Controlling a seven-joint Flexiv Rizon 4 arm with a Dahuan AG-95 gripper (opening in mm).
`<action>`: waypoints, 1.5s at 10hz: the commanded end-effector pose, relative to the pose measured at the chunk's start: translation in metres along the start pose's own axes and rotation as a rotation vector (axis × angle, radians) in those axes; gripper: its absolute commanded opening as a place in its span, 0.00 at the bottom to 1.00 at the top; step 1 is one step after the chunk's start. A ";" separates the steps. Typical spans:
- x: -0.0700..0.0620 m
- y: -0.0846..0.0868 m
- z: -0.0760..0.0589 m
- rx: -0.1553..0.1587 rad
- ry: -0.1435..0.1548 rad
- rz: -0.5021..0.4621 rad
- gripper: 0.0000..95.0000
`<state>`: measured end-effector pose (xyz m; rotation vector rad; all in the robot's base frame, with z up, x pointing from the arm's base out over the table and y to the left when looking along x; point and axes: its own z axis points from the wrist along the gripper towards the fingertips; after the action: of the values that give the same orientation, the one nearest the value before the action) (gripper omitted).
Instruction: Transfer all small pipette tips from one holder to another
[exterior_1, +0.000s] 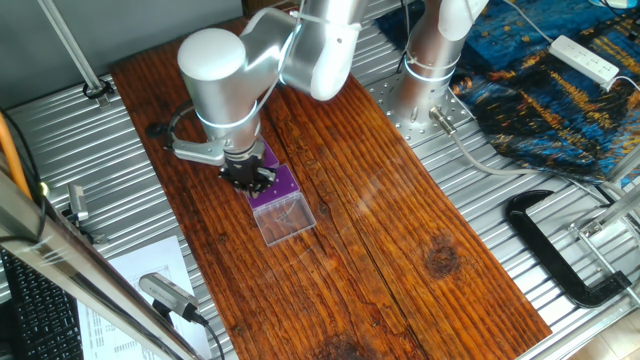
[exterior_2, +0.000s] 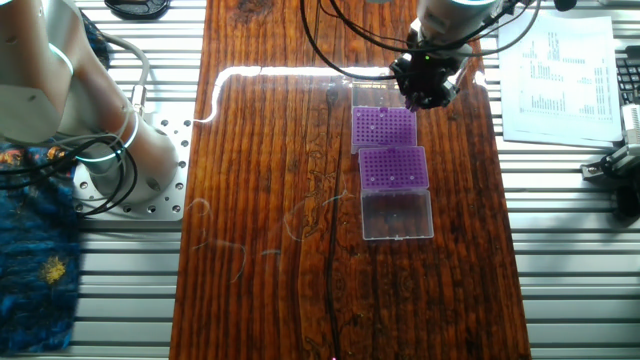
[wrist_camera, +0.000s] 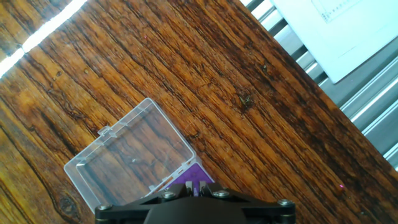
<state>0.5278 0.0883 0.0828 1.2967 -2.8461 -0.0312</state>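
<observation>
Dark wooden desk (exterior_2: 260, 200) on a ribbed metal bench. Gripper (exterior_2: 428, 88) low over the corner of one purple rack (exterior_2: 383, 128); a second purple rack (exterior_2: 393, 167) lies just beyond, small pipette tips (exterior_2: 397, 180) dotting it. Clear lids (wrist_camera: 130, 155) either end. Whether the gripper is open: no, it is closed.

A dark reddish-brown wooden board (exterior_2: 270, 200) with strong grain is lying along a ribbed metal table (exterior_2: 570, 260). Two purple perforated plastic racks (exterior_2: 384, 128) (exterior_2: 393, 167) are sitting on the board in a row, each with a clear plastic hinged lid (exterior_2: 397, 215) lying open and flat on the wood beside it. A printed white paper sheet (exterior_2: 558, 70) is resting on the metal ribs.
</observation>
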 end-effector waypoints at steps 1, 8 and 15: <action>0.001 0.001 0.001 0.003 0.003 0.001 0.00; 0.004 0.005 0.008 -0.001 -0.007 0.009 0.00; 0.003 0.006 0.009 -0.001 -0.010 0.011 0.00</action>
<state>0.5212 0.0904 0.0748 1.2834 -2.8605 -0.0387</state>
